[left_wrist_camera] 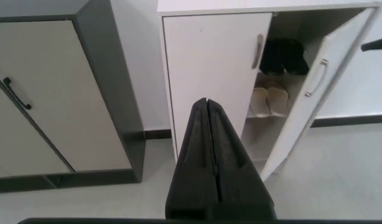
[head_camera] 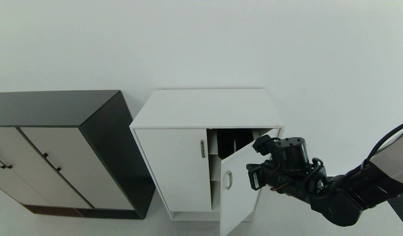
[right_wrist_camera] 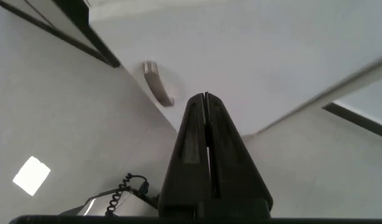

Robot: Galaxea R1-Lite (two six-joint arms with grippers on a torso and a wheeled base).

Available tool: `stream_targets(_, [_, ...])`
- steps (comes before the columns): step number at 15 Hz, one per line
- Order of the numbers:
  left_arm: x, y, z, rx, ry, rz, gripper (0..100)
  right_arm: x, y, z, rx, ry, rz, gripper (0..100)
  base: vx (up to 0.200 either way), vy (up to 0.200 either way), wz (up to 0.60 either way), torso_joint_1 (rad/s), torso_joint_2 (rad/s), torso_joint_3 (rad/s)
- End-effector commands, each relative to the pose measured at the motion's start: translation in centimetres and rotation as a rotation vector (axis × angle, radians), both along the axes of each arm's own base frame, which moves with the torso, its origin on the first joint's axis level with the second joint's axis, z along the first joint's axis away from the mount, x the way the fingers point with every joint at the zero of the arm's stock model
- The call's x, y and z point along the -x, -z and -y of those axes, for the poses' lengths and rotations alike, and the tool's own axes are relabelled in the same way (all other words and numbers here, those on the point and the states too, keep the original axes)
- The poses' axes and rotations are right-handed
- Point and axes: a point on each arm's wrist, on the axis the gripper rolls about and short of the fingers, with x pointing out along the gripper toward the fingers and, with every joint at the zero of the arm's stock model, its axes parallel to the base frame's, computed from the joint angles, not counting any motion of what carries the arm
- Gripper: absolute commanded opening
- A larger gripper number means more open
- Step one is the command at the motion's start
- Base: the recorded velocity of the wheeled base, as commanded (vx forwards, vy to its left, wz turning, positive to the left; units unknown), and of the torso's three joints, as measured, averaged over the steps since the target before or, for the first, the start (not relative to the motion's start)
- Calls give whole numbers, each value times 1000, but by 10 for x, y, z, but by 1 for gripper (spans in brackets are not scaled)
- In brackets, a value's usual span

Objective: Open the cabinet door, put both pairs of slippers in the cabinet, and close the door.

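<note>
The white cabinet (head_camera: 204, 108) has its left door (head_camera: 173, 164) closed and its right door (head_camera: 237, 190) swung partly out. Inside, black slippers (left_wrist_camera: 285, 56) lie on the top shelf and beige slippers (left_wrist_camera: 269, 101) on the shelf below. The black pair (head_camera: 234, 141) also peeks out over the door. My right gripper (right_wrist_camera: 206, 96) is shut with nothing in it, close against the outer face of the right door, beside its metal handle (right_wrist_camera: 157, 84). My left gripper (left_wrist_camera: 206, 102) is shut and empty, held back from the cabinet front.
A dark cabinet (head_camera: 57, 108) with three pale doors and black handles stands to the left of the white one, a narrow gap between them. Both stand against a plain white wall. Pale floor lies in front.
</note>
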Motion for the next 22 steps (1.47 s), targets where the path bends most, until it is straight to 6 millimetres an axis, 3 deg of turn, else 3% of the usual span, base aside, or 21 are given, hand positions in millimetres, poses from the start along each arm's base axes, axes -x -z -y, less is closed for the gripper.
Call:
stream_targets(1, [0,0,0,0,1,1,0,0,1,0,-4,-2,5,0,0,0,0,0,0,0])
stream_targets(7, [0,0,0,0,1,1,0,-17,3,-6,-18,13,24,0,0,0,0,0,0,0])
stream_targets(15, [0,0,0,-1,-2,1,0,-57,24,-16,-24,52,33,0,0,0,0,0,0,0])
stream_targets(22, [0,0,0,0,-2,-1,0,-80,32,-20,-35,72,51,0,0,0,0,0,0,0])
